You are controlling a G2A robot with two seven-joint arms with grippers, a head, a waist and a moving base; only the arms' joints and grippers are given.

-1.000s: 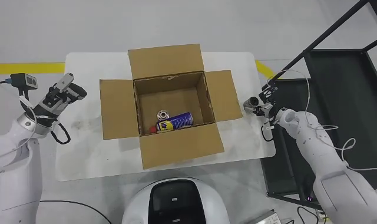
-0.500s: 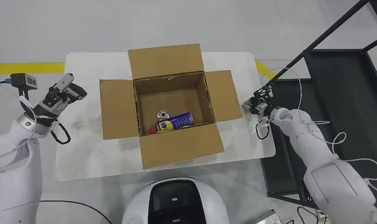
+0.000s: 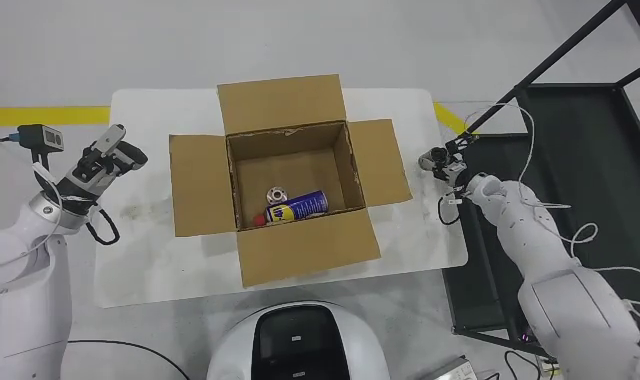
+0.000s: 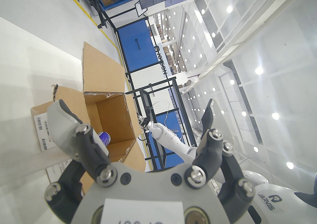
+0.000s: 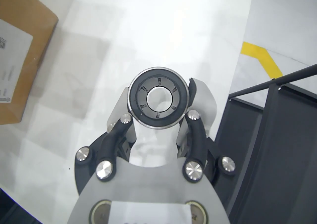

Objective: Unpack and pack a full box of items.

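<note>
Across the last second, no shift in the white table (image 3: 150, 265) or in the open cardboard box (image 3: 290, 105) at its middle, all four flaps splayed outward. Same for the black rack (image 3: 580, 150) just off the table's right side. Largest change, in the right arm: a small swing toward the table's far edge, taking the right gripper (image 3: 434, 161) along the bare strip between the box's right flap and the table's right edge. Fingers clamped on a metal ring (image 5: 137, 101) with a dark inner face, gripped by its outer rim, hole turned to the wrist camera with bare tabletop visible through it. Held over the strip, apart from the flap; clearance from the surface not readable. No motion at all from the left arm: left gripper (image 4: 133, 107) parked at the table's left edge, tilted upward, fingers wide apart and holding nothing. Inside the box, untouched: a blue and yellow spray can (image 3: 300, 206) lying on its side along the wall nearest the robot, and a small round metal piece (image 3: 275, 193) just beside its capped end. Read as packing under way, probably just starting the carry from that right-hand strip toward the box, ring not yet released. With two things already on the box floor, packing judged begun but unfinished. Worth watching: a round ring, prone to rolling off the nearby edge if put down on its rim.
</note>
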